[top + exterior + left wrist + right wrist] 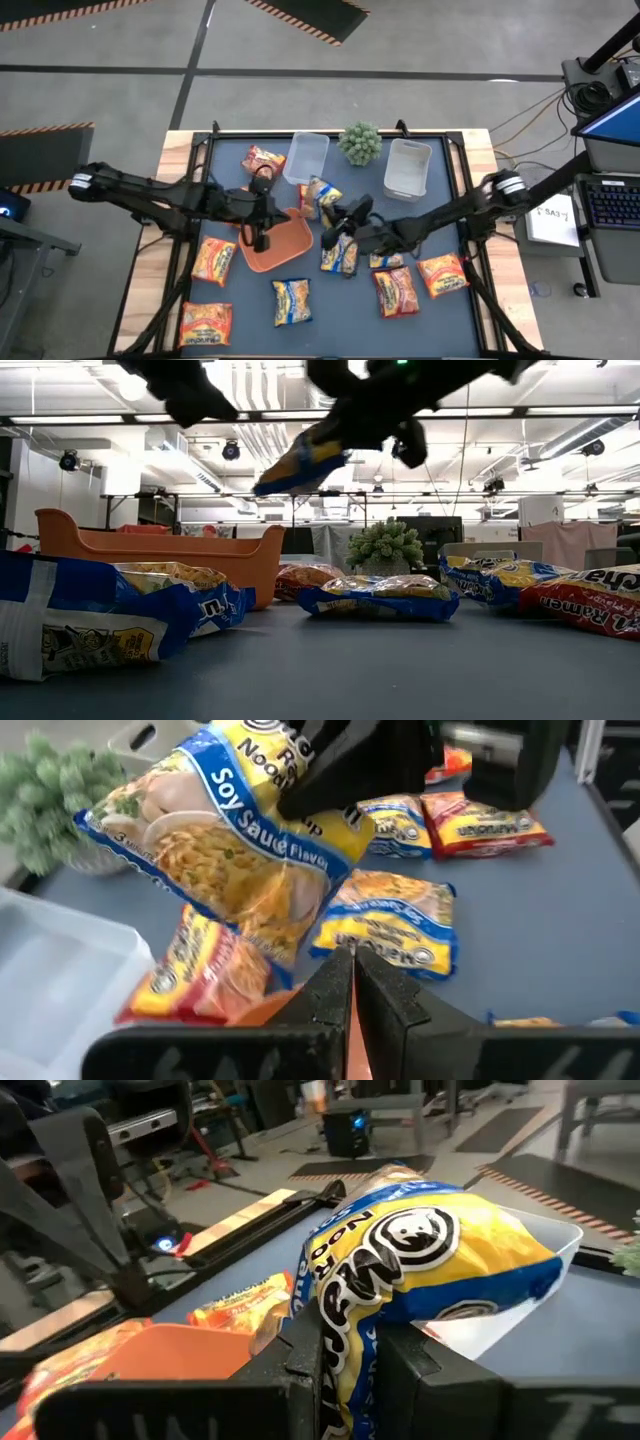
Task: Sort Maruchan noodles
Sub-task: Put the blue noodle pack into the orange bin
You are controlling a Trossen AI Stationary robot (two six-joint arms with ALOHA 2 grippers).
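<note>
The right gripper point(345, 1365) is clamped on a yellow and blue noodle packet point(420, 1260) and holds it in the air above the table point(330, 310), near the edge of the orange tray point(280, 243) and close to a clear tub point(306, 157). The left gripper point(352, 982) has its fingers pressed together with nothing between them, just over the orange tray. The other noodle packets point(396, 290) lie flat around the table, some red-orange and some yellow with blue.
</note>
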